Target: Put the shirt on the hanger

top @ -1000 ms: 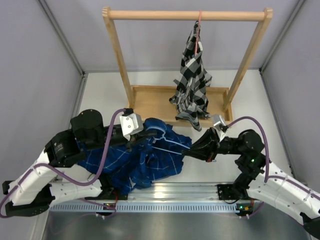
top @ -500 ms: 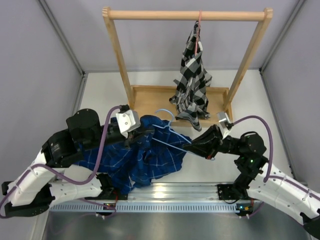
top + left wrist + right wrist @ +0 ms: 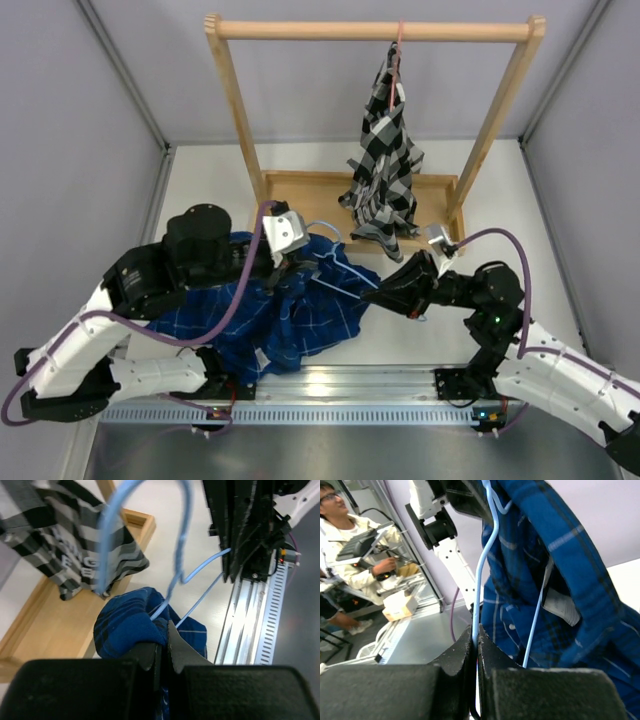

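1. On the bench (image 3: 400,345) between the arms, the shirt (image 3: 290,315) lies bunched, with the hanger (image 3: 350,277) partly threaded inside it
2. Left pincer (image 3: 164,632) is clamped shut on a fold of shirt beside the hanger's neck
3. Right pincer (image 3: 476,636) is pinched tight on the hanger's wire
4. Roughly midway, I judge (one shoulder seems covered); the other shoulder is not yet dressed

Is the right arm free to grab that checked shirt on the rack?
Probably not: the right gripper is shut on the blue hanger, though the checked shirt hangs close by.
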